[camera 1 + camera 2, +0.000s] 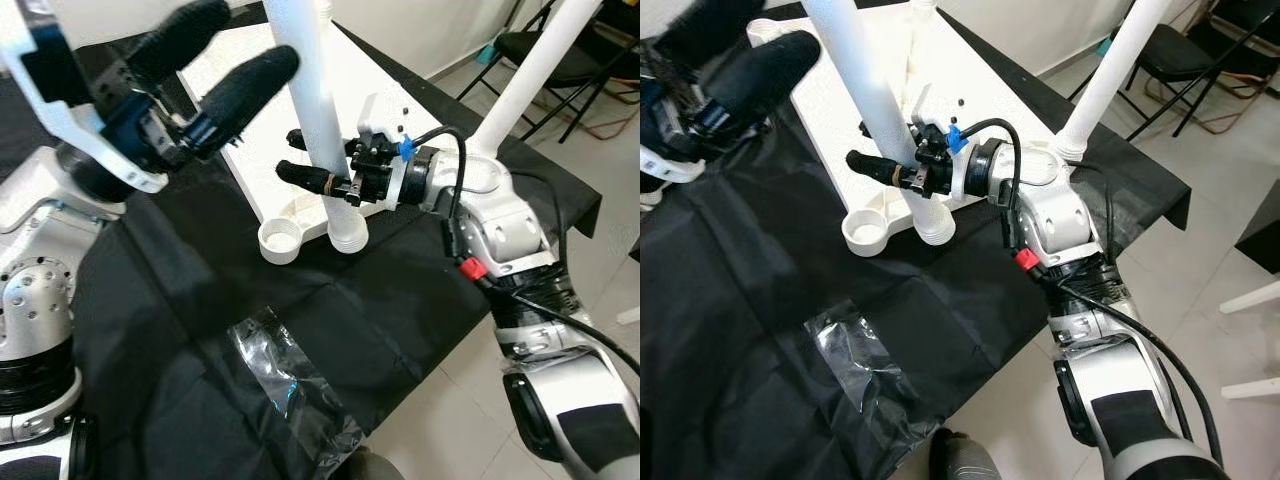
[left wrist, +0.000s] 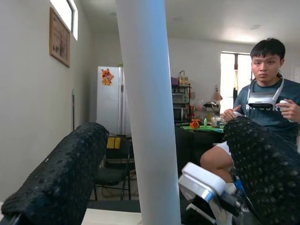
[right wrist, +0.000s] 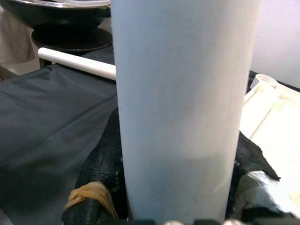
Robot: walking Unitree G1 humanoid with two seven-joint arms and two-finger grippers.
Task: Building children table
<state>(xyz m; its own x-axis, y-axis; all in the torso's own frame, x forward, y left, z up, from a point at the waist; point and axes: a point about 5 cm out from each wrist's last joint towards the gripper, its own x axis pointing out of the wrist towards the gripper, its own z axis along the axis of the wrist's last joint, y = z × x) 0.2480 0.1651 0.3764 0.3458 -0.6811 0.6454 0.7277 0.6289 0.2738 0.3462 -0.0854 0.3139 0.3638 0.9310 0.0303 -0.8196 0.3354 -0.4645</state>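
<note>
**Right hand clamped on a table leg, left hand spread beside it**

My right hand (image 1: 318,160) pinches a smooth white tube, the table leg (image 1: 318,95), low on its shaft, one black finger on each side. The leg's ribbed, threaded end (image 1: 347,236) hangs just below my grip, tilted, right next to the open round socket (image 1: 279,241) at the near corner of the white tabletop (image 1: 345,75). I cannot tell whether the threaded end touches the tabletop edge. A tan rubber band (image 3: 89,193) wraps one of my right fingers.

My left hand (image 1: 205,70) hovers above and beside the same leg with its two knobbly black fingers spread wide, the leg standing between them without contact.

The tabletop lies flat, underside up, on a bench covered in wrinkled black cloth (image 1: 180,300). A second leg (image 1: 535,75) already rises from the tabletop's far corner, beyond my right arm. A crumpled clear plastic bag (image 1: 285,385) lies on the cloth, well apart from the socket, nearer me. Black folding chairs (image 1: 560,60) stand on the pale tiled floor behind the second leg. A seated person (image 2: 262,108) faces the held leg from across the room.
</note>
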